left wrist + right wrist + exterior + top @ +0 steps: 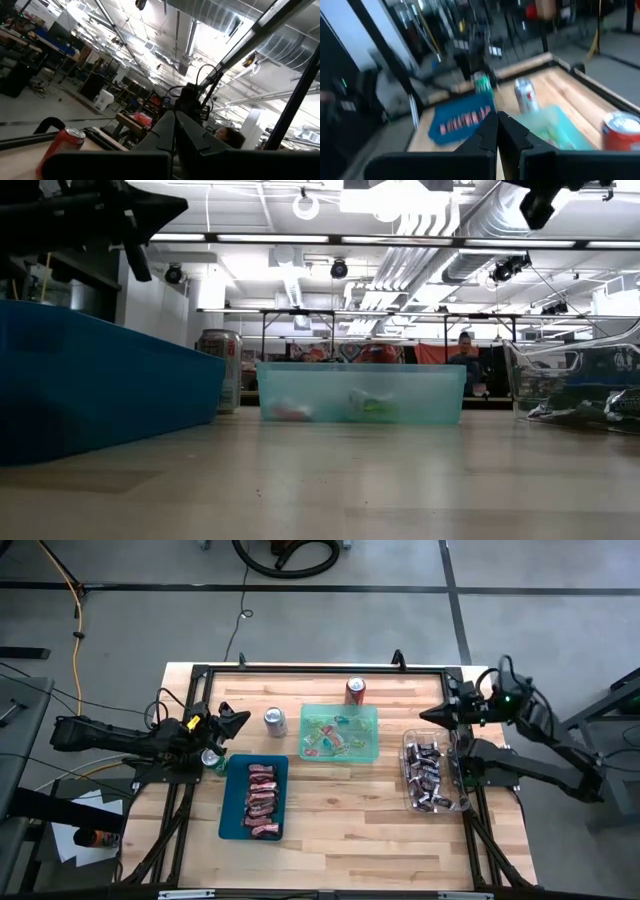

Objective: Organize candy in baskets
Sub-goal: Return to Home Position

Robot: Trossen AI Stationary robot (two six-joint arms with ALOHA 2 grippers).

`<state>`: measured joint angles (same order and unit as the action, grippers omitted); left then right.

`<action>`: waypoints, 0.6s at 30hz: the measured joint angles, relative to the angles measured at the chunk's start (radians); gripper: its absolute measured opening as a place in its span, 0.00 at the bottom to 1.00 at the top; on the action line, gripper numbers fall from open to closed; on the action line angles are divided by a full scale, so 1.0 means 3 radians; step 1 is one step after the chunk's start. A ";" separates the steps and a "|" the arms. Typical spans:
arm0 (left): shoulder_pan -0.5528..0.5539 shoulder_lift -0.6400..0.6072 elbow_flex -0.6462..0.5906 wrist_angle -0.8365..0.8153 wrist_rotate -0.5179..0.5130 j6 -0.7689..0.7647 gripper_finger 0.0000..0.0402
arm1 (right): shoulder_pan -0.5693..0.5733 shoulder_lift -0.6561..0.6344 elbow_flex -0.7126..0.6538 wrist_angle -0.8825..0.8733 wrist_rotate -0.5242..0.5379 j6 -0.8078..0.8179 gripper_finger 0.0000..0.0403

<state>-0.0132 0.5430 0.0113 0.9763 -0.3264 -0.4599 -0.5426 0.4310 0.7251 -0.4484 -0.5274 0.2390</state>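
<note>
Bright, even overhead light — soft shadows

A light wooden table [340,840] carries three baskets. A dark teal basket [230,812] sits at the left, nearest. A translucent green basket [366,718] sits mid-table, farther back, and a clear basket [432,737] is at the right. A silver can [275,721] stands just left of the green basket. A red can [355,690] stands beyond it. A green can [211,758] stands at the teal basket's far left corner.

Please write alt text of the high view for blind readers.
A wooden table bears sorted candy: red in the teal basket, mixed in the green basket, dark in the clear basket. The left gripper and right gripper, shut, flank them.
</note>
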 joint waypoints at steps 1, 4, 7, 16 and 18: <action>0.0000 0.0000 0.0000 -0.0001 0.0000 0.0000 0.00 | 0.0000 -0.0075 -0.0160 0.0263 0.0003 0.0137 0.00; 0.0000 0.0000 0.0000 -0.0036 0.0000 0.0000 0.00 | 0.0000 -0.0200 -0.0606 0.1084 0.0075 0.0419 0.00; 0.0000 0.0000 0.0000 -0.0051 0.0001 0.0000 0.00 | 0.0006 -0.0218 -0.0968 0.1772 0.0200 0.0575 0.00; 0.0000 0.0000 0.0000 -0.0070 0.0003 0.0000 0.00 | 0.0439 -0.0222 -0.1387 0.2245 0.0568 0.0633 0.00; 0.0000 -0.0019 0.0000 -0.0084 0.0004 0.0000 0.00 | 0.0631 -0.0223 -0.1450 0.2284 0.0791 0.0633 0.00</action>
<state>-0.0132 0.5373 0.0113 0.9510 -0.3252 -0.4599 -0.3534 0.3640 0.2901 0.2368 -0.2900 0.4288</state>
